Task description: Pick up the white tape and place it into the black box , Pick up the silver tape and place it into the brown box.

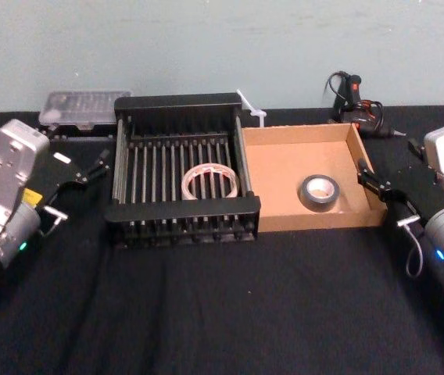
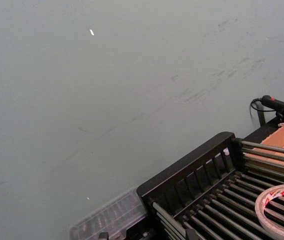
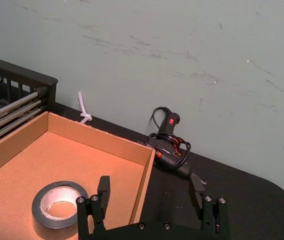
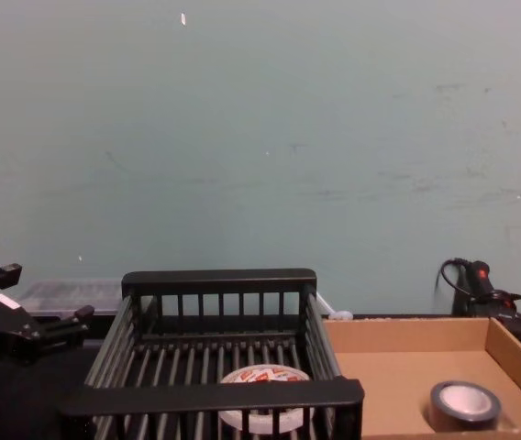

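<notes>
- A black-clothed table [image 1: 206,312] stood before a pale green wall [image 4: 260,137].
- The left gripper [image 1: 97,166] hung left of the black box [image 1: 183,101], fingers spread and empty.
- The right gripper [image 3: 150,192] hung over the brown box's [image 1: 284,148] right wall, jaws wide apart, holding nothing.
- The white tape [image 1: 209,181] lay flat on the black box's slats.
- The silver tape [image 1: 320,192] lay flat in the brown box.
- A glue gun [image 1: 359,105] and a clear case [image 1: 81,109] sat at the back.

The white tape [image 1: 210,181] lies flat on the black box's [image 1: 183,209] slats, to the right of the left gripper [image 1: 97,166]. The silver tape [image 1: 320,192] lies flat in the brown box [image 1: 284,168], near the right gripper [image 1: 364,173].
</notes>
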